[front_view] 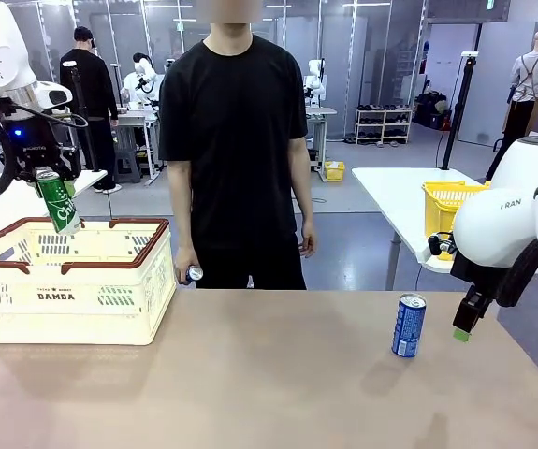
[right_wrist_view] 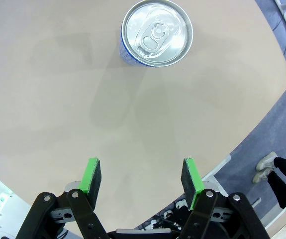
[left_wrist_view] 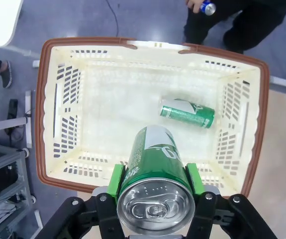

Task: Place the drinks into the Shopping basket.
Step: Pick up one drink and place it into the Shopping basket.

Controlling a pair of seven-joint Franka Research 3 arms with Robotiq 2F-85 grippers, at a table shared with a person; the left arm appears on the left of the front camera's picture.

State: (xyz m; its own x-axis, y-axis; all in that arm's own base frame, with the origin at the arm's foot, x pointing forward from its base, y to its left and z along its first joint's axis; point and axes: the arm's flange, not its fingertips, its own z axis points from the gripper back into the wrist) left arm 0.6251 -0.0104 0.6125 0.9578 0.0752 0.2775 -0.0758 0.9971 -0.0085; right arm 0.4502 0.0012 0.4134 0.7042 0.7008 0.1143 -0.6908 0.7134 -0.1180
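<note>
The basket (front_view: 72, 299) stands at the tabletop's (front_view: 269, 393) left end, a cream slotted plastic box with a brown rim. Bare, matte tan tabletop runs from it to the blue can (front_view: 408, 325) near the right edge.

The left hand (front_view: 55, 192) hangs over the basket's open mouth, pads pinching a green can (front_view: 59, 204) by its sides. This can is smooth metal and its long axis is a little off upright, silver tab end up and leaning toward the picture's left, base toward the basket floor. A second green can (left_wrist_view: 187, 113) lies on its side on that floor, off the walls, with free floor around it.

The blue can stands upright with its silver top up. The right hand (front_view: 463, 323) hangs just right of it, apart from it. Its green pads (right_wrist_view: 91, 177) are spread wide with nothing between them. In the right wrist view the tabletop's rounded edge curves close by that hand.

The person (front_view: 236, 140) stands at the far edge holding a small can (front_view: 194, 273).
</note>
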